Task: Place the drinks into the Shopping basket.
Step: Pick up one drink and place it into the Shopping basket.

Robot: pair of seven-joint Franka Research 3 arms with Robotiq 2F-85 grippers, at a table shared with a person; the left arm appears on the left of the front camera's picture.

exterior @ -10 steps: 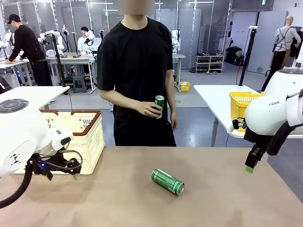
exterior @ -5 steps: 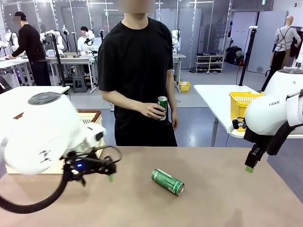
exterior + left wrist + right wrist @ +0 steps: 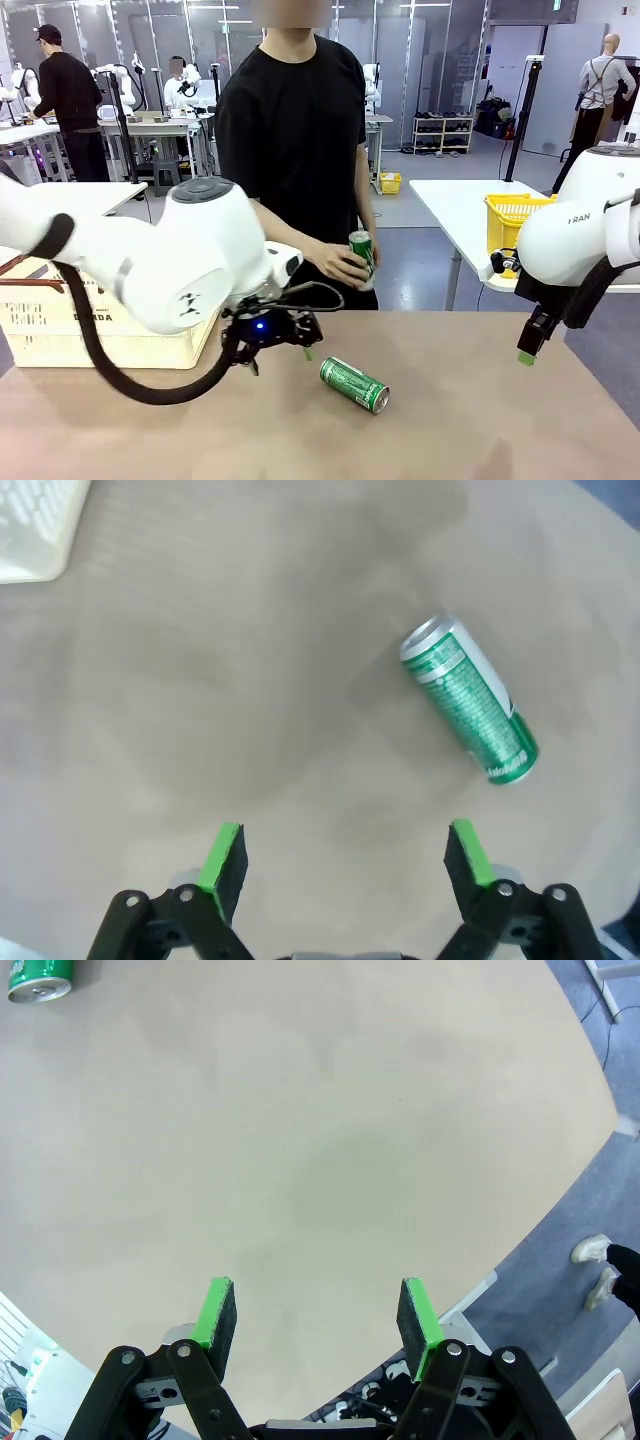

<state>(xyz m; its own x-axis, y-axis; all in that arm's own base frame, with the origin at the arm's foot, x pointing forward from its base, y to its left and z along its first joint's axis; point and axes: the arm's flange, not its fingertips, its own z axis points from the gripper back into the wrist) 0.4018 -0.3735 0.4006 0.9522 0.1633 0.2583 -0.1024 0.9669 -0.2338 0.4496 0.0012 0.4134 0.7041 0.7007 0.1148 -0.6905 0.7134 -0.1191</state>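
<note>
Front view: illegible white lettering on green can (image 3: 354,384)

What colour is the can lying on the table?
The can is green, silver-topped; left wrist view shows best.

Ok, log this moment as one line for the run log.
left gripper: open, hovering near lying green can | right gripper: open, empty | person's hand: holds second can

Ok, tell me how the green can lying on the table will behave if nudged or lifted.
The can lies on its side on the table, so a sideways nudge would probably roll it. Its smooth metal wall looks slippery; the open left pincer should likely grip across the body. Probably stiff if full, dentable if empty; I cannot tell which.
</note>
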